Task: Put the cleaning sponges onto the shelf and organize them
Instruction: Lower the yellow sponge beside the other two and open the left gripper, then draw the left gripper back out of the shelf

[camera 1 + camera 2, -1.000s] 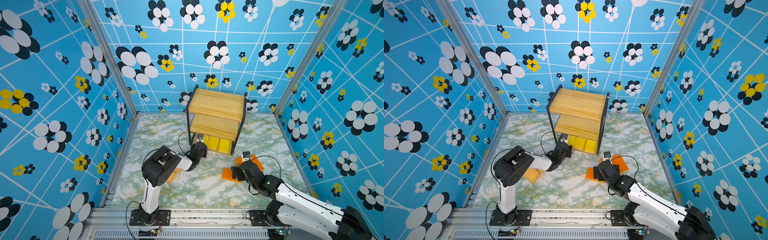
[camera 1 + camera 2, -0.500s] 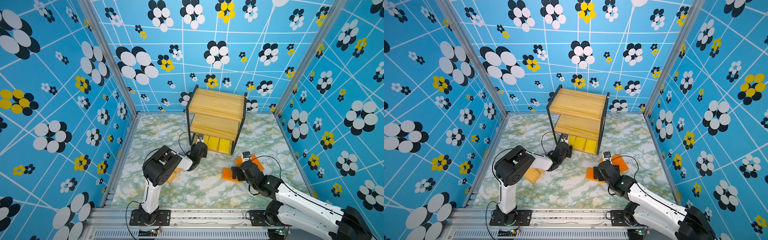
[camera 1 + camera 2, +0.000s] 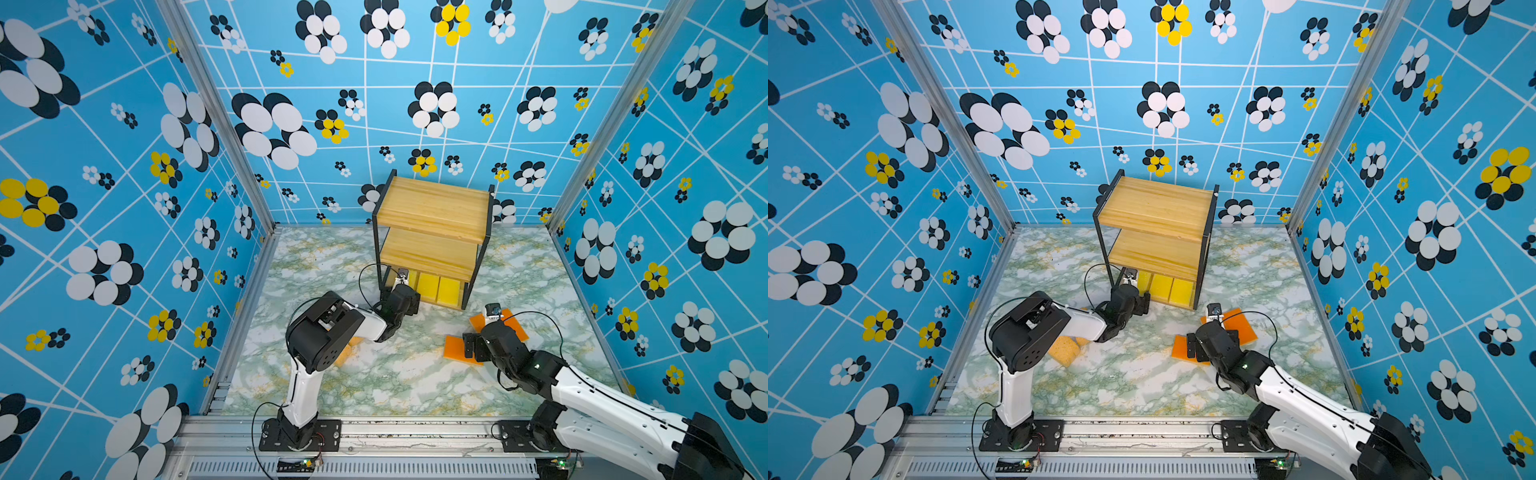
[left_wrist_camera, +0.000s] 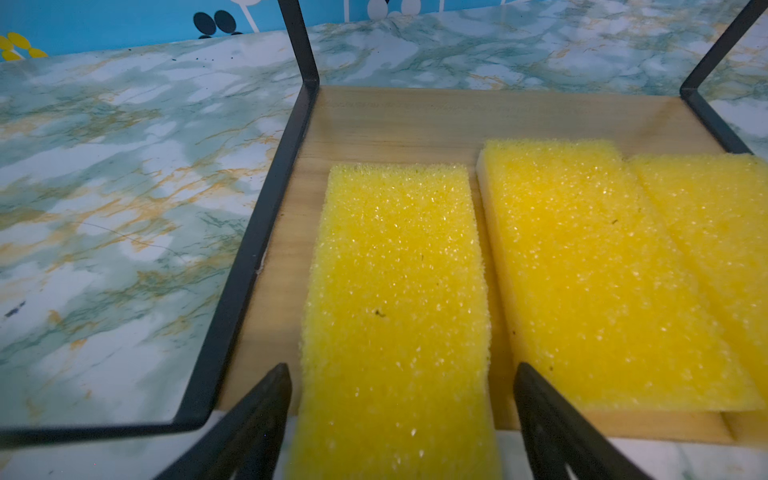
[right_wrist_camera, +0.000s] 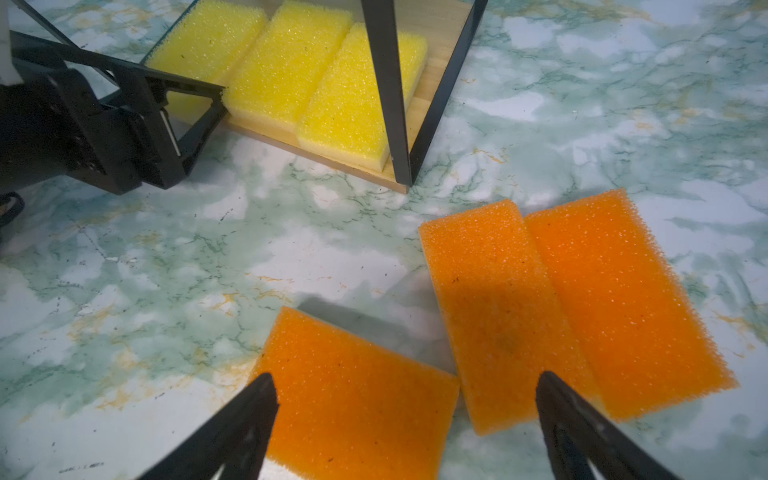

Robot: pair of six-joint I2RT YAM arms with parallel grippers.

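Note:
The shelf (image 3: 432,203) stands at the back of the floor. Three yellow sponges lie side by side on its bottom board (image 4: 395,120). My left gripper (image 4: 401,374) is at the front of that board, open. The leftmost yellow sponge (image 4: 395,291) lies between its fingers with a gap on each side, next to the other two (image 4: 582,270) (image 4: 715,228). My right gripper (image 5: 405,382) hangs open just above an orange sponge (image 5: 353,395) on the floor. Two more orange sponges (image 5: 494,311) (image 5: 623,299) lie beside it. A tan sponge (image 3: 1065,349) lies partly hidden under the left arm.
The shelf's black frame posts (image 5: 386,83) stand close to the left gripper (image 3: 401,286) and near the orange sponges (image 3: 457,349). The shelf's middle and top boards hold nothing. Patterned blue walls close in the marble floor (image 3: 395,382) on three sides.
My left gripper has opened and let go of the yellow sponge, which now lies on the shelf's bottom board. The right arm has not moved.

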